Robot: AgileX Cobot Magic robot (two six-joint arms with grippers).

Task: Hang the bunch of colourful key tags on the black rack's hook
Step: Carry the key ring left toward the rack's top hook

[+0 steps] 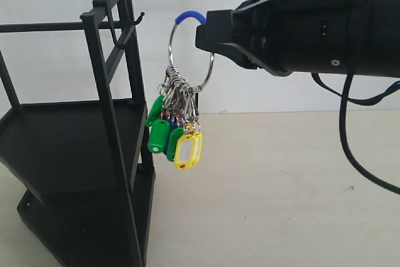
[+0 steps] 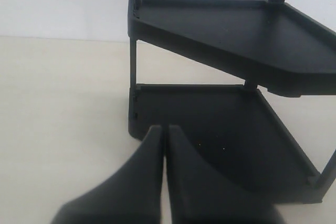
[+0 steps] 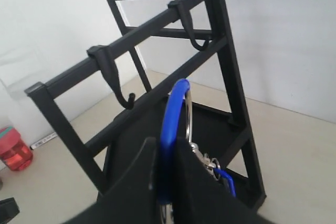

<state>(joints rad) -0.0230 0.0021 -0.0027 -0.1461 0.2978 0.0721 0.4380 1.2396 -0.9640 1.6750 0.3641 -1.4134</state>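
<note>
Blue loop of bunch [image 1: 178, 136] pinched in right gripper [image 1: 207, 34], open air up to hook [image 3: 112, 77] tip; left gripper [image 2: 164, 140] shut beside rack [image 2: 236, 35].

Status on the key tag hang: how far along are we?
Done: the right gripper has the colourful key tag bunch pinched by its blue-sleeved ring, clear of the table. In hand: the ring hangs beside the black rack, about level with the hook but apart from it. Left: slip the ring over the hook tip and release. The left gripper is shut, empty, low by the rack.
</note>
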